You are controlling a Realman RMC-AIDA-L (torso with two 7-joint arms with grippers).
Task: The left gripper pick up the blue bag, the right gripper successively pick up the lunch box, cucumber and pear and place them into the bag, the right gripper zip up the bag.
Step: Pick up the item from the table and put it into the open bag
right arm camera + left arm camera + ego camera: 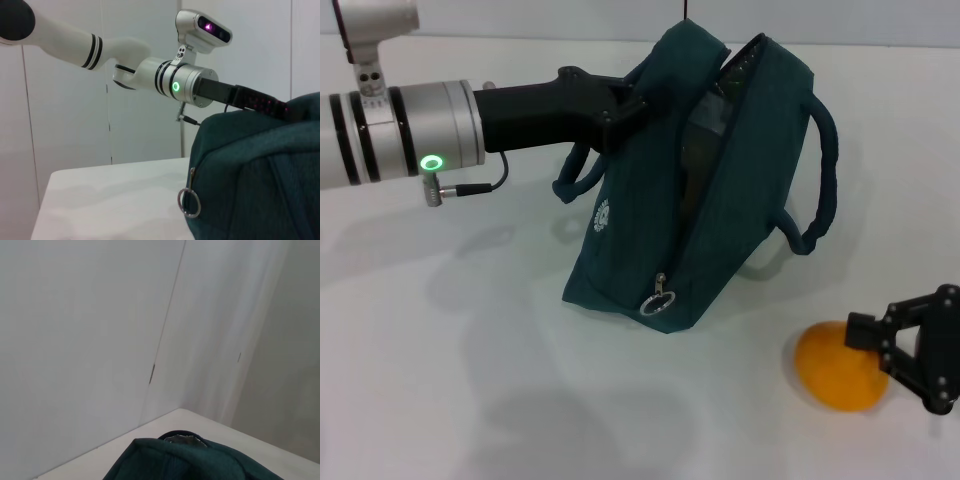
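Left gripper (620,112): clamped on the blue bag (720,180), mouth open.
Right gripper (900,345): closed on pear.

**My arm hardware: visible appearance**

My left gripper (620,112) is a black claw on a black housing. Behind it sits a silver cylindrical wrist (440,125) with black bands, a green glowing ring (432,162) and a thin black cable (480,186). A white camera module (202,31) tops it. My right gripper (920,345) is black, angular, with visible screws.
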